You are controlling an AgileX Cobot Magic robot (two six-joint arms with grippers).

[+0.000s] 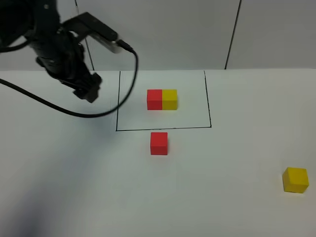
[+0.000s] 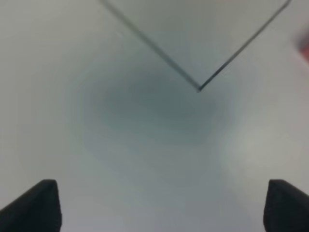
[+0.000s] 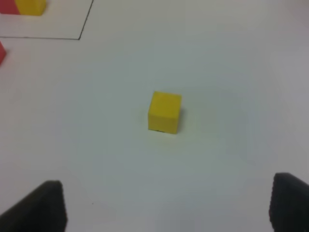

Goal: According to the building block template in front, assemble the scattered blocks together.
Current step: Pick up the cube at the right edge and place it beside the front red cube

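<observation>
Red-and-yellow template pair [image 1: 162, 99], one, inside the black frame [image 1: 163, 128]; one loose red cube [image 1: 159, 143] just outside its front line, one loose yellow cube [image 1: 296, 179] far to its right. Both released: left hand [image 2: 159, 208], right hand [image 3: 166, 208].

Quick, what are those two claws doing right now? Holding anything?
Left gripper: open, holding nothing.
Right gripper: open, holding nothing; the loose yellow cube lies on the table ahead of it.
</observation>
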